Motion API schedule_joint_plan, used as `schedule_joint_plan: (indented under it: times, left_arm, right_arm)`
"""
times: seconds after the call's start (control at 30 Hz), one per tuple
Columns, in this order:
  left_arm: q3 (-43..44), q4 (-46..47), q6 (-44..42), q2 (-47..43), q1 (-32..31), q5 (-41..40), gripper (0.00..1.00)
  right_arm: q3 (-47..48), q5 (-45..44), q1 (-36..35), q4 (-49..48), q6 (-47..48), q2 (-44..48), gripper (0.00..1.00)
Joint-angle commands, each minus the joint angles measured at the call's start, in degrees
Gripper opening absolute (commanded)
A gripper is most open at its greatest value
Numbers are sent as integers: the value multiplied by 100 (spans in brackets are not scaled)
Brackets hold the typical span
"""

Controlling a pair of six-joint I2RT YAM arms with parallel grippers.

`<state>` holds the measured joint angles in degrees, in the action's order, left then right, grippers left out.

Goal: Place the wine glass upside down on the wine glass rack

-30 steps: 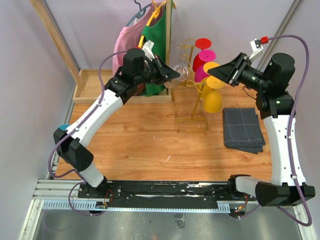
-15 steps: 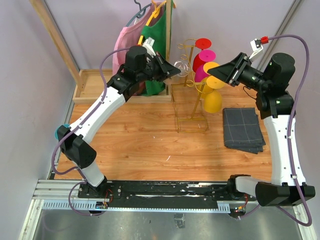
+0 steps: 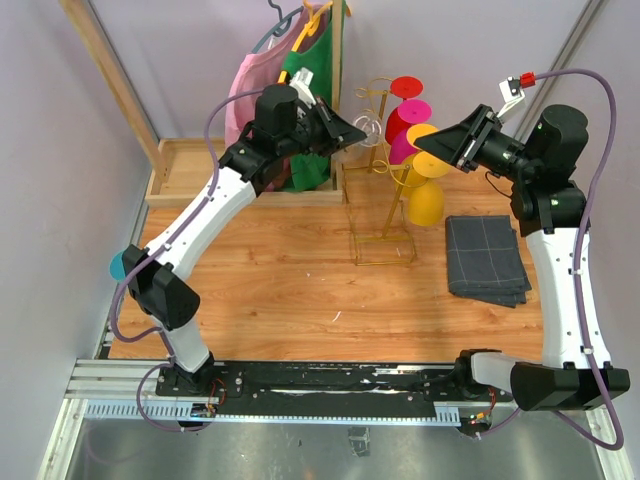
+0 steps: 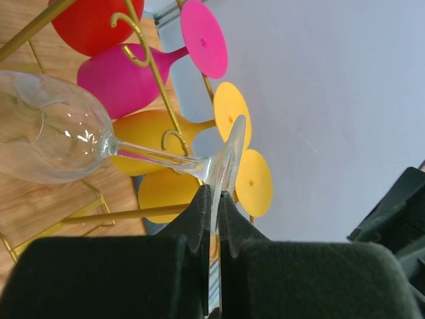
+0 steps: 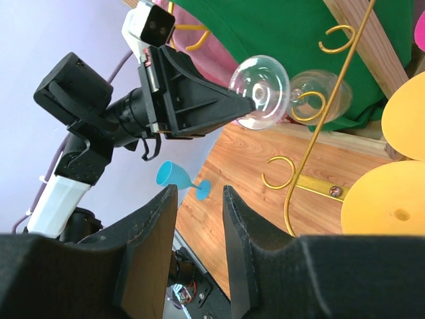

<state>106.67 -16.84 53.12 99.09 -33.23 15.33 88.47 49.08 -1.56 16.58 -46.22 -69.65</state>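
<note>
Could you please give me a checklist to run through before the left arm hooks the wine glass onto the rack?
1. Grip: left gripper shut on the wine glass, by its foot: ok.
2. Free place: an empty hook shows on the wine glass rack: ok.
3. Foot lined up with a hook: cannot tell.
4. Glass bowl-down: ok.
5. Right gripper open and empty: ok.
6. Clearance from the pink glass: cannot tell.
</note>
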Motion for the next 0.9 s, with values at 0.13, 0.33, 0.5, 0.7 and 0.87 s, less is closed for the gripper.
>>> schedule_joint_plan:
  times: [0.13,0.33,0.5,0.7,0.87]
  left_arm:
    - [214,367,67,150,-67,272,0]
    - [224,449,137,181,-78,442,0]
    - [179,582,254,208,-87,629,0]
    - [192,604,261,268,-87,767,0]
    - [146,685,326,308,-87,888,0]
  right_arm:
    - [-64,93,129,-157,45,47,35]
    - [-72,84,130,-159,43,42,35]
    - [-106,75,129,-159,38,54,35]
    - [-119,75,130,-156,25,47,35]
    - [-127,73,130,-155,33,65,35]
